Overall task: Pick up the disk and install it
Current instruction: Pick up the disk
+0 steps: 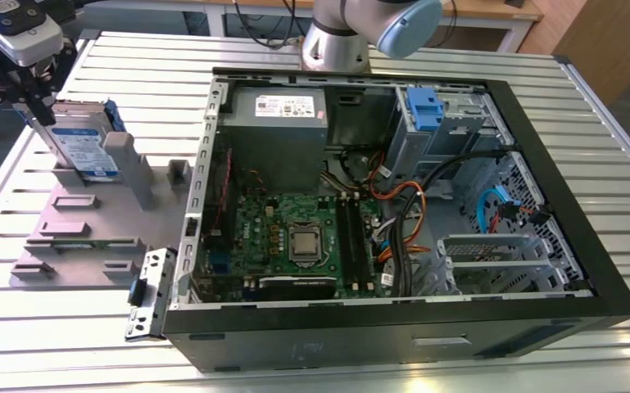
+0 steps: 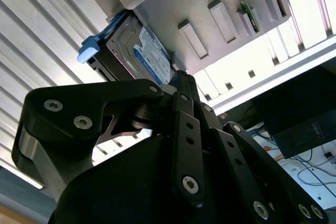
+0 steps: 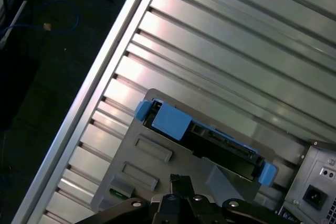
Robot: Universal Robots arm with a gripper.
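Fingers (image 2: 184,90), clenched on nothing near the upright disk (image 2: 139,51), should spread wide and straddle its edge squarely before closing.

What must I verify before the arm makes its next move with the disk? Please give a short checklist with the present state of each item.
1. The disk stands upright in the grey holder: ok.
2. The blue carrier frame is on the disk: ok.
3. The gripper is close to the disk's top edge: ok.
4. The gripper holds the disk: not ok; in the first wrist view the gripper lies beside the disk, not around it.
5. The computer case is open: ok.
6. The drive bay is free to take the disk: cannot tell.
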